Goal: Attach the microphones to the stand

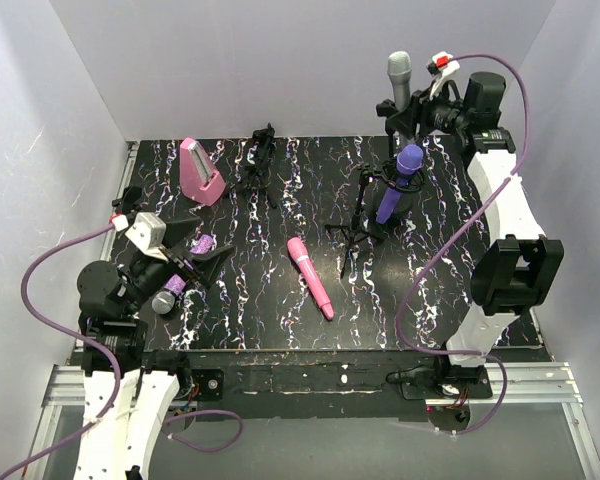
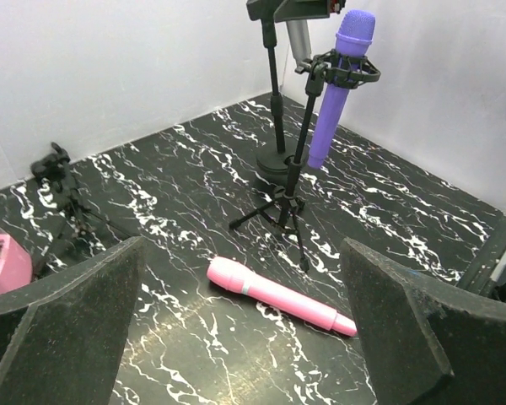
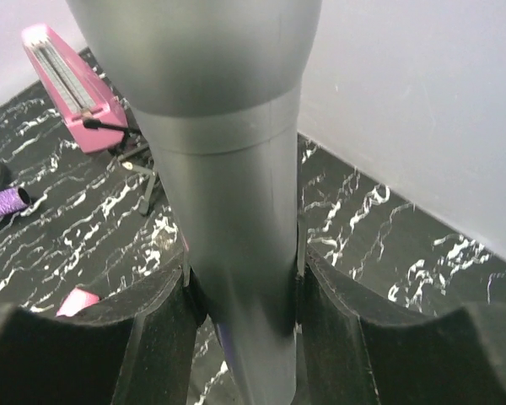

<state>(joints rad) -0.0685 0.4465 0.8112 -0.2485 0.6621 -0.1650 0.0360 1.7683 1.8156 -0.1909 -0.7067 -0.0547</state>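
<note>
My right gripper (image 1: 408, 112) is shut on the silver-grey microphone (image 1: 399, 78), holding it upright at the back right, and its body fills the right wrist view (image 3: 236, 211). The dark purple microphone (image 1: 400, 180) sits in the clip of a tripod stand (image 1: 360, 218) and also shows in the left wrist view (image 2: 337, 84). The pink microphone (image 1: 311, 278) lies flat mid-table, ahead of my open, empty left gripper (image 2: 244, 337). The glittery purple microphone (image 1: 170, 293) lies under my left gripper (image 1: 195, 255), partly hidden.
A pink wedge-shaped box (image 1: 200, 170) stands at the back left. A small black tripod stand (image 1: 260, 165) stands beside it. A tall stand with a round base (image 2: 278, 160) rises behind the tripod. White walls close the table on three sides.
</note>
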